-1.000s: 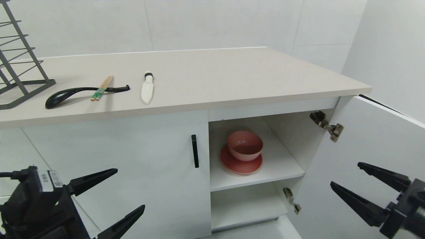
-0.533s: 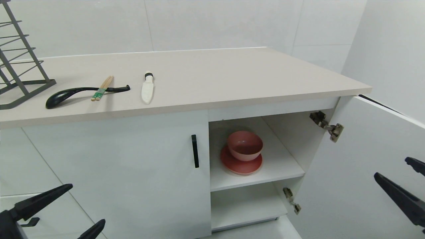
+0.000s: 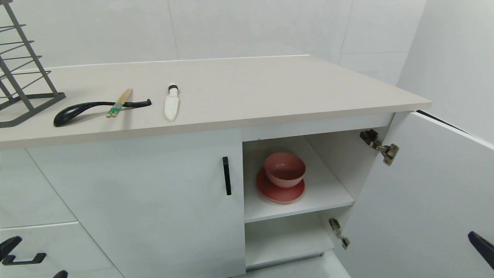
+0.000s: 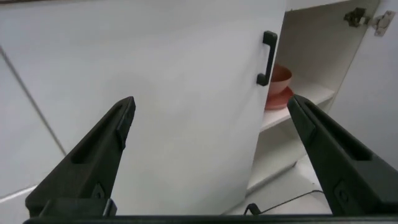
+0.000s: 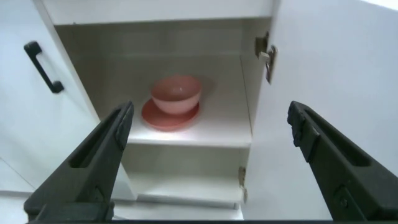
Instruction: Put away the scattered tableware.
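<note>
A pale counter (image 3: 270, 85) runs along a white tiled wall, with a wire rack (image 3: 23, 77) at its left end and a cupboard beneath; the right cupboard door (image 3: 424, 185) stands open, and a pink bowl (image 3: 284, 169) sits on a red plate (image 3: 279, 195) on the upper shelf (image 3: 332, 193).

The scattered pieces lie on the counter's left part: a black spoon (image 3: 77, 110), a pair of chopsticks (image 3: 119, 102) lying across its handle, and a small white knife (image 3: 171, 104) just beside them, apart from both.

All three look light and stiff; the chopsticks are thin and would likely roll or split apart, so they want pinching together near the middle; the spoon looks smooth and possibly slick, best taken along its handle once the chopsticks are off it; the knife lies flat, and a grip across its handle end seems safest.

Both arms hang low before the cupboard, well below the counter top; the left gripper (image 4: 210, 102) faces the closed door (image 4: 155, 93), its fingers spread wide and holding nothing; the right gripper (image 5: 210, 107) faces the open compartment, likewise spread and unladen.
</note>
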Tool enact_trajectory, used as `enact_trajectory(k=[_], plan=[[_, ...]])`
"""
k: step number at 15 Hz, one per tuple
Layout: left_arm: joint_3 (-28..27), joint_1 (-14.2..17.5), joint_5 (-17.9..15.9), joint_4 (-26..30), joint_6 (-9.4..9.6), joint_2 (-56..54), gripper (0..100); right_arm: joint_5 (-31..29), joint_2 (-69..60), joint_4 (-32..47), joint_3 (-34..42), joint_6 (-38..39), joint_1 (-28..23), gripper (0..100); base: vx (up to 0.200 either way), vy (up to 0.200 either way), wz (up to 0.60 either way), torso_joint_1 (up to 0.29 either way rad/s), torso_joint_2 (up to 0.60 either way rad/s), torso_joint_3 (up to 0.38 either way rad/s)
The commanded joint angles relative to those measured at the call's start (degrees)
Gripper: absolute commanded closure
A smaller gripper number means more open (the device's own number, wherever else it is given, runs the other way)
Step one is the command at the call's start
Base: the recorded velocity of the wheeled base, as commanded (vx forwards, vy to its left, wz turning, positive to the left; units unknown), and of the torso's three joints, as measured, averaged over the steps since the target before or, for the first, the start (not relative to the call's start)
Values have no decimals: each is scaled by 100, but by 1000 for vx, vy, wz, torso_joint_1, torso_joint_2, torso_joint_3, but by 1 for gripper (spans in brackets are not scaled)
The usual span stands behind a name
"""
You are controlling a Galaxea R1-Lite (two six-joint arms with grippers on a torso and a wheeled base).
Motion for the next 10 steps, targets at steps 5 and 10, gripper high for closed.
enact_trajectory(k=[5,10], plan=[[0,105,-1,933,-119,-1183,0,25,-2875,1561,159,-25,-770,0,0,0,0,0,0,0],[0,114,298,1909,83,-1438,0,-10,-3235,2581,291,-175,-621,0,0,0,0,0,0,0]])
